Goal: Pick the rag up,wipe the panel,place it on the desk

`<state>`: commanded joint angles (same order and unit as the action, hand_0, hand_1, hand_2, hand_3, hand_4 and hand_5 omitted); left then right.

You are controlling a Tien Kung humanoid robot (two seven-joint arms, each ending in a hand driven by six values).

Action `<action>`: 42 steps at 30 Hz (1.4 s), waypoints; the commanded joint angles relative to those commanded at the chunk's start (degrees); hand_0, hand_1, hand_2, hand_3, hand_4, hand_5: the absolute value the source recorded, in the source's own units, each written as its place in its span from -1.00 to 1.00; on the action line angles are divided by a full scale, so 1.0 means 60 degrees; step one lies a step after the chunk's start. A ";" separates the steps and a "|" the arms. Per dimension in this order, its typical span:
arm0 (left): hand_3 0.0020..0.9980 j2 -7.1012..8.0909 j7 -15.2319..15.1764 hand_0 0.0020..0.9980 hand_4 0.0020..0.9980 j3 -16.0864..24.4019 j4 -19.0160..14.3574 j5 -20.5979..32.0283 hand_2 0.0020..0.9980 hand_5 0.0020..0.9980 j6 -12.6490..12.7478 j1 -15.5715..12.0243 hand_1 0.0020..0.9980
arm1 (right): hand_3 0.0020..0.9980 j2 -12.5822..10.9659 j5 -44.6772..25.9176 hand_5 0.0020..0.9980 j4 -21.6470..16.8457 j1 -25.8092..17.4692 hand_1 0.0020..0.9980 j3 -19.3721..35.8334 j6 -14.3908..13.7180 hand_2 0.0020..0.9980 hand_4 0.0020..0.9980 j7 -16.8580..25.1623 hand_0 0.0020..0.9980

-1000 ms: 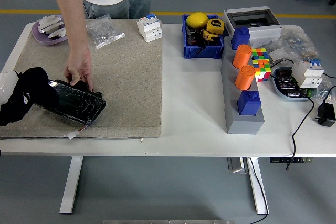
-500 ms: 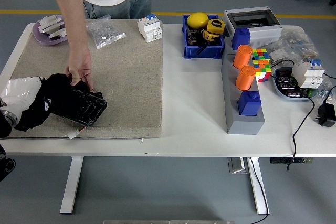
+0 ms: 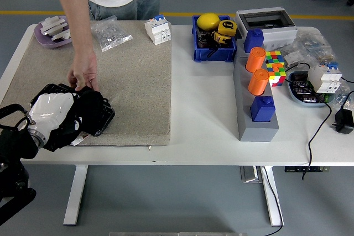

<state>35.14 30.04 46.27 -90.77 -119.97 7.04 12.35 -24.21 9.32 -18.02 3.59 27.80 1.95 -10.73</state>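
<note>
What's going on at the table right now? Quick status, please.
Left hand pressing black rag onto panel. Right hand out of view. Person's hand steadies the panel's far edge, close to the rag.

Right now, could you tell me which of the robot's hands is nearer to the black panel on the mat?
The left. The left hand lies on the rag over the black panel; the right hand is out of view.

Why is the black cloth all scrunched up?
The black rag is bunched, not spread, pressed on the dark panel under the robot's left hand.
</note>
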 joint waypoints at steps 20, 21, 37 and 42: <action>0.08 -0.0266 0.1034 -0.50 -0.05 -0.0232 -0.0988 -0.0139 0.04 -1.00 0.0006 -0.0235 -0.57 | 0.33 0.0016 -0.0137 0.56 0.0068 -0.0035 0.37 -0.0120 0.0016 0.41 0.98 -0.0005 0.63; 0.08 -0.0287 0.1072 -0.50 -0.05 -0.0220 -0.1067 -0.0170 0.04 -1.00 -0.0008 -0.0239 -0.57 | 0.33 0.0018 -0.0139 0.56 0.0068 -0.0031 0.37 -0.0116 0.0013 0.41 0.98 -0.0003 0.63; 0.08 -0.0437 0.1099 -0.50 -0.03 0.0009 -0.0711 -0.0106 0.04 -1.00 0.0087 -0.0069 -0.58 | 0.33 0.0036 -0.0168 0.55 0.0056 -0.0009 0.37 -0.0199 -0.0001 0.41 0.98 -0.0004 0.63; 0.09 -0.0378 0.0978 -0.50 -0.04 0.0124 0.0002 -0.0148 0.03 -1.00 0.0229 0.0052 -0.58 | 0.33 0.0017 -0.0084 0.55 0.0029 0.0018 0.37 -0.0144 -0.0016 0.41 0.98 -0.0002 0.63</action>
<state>32.87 35.91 47.01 -90.76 -120.86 8.41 12.66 -24.11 8.81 -17.84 3.70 26.94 1.85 -10.75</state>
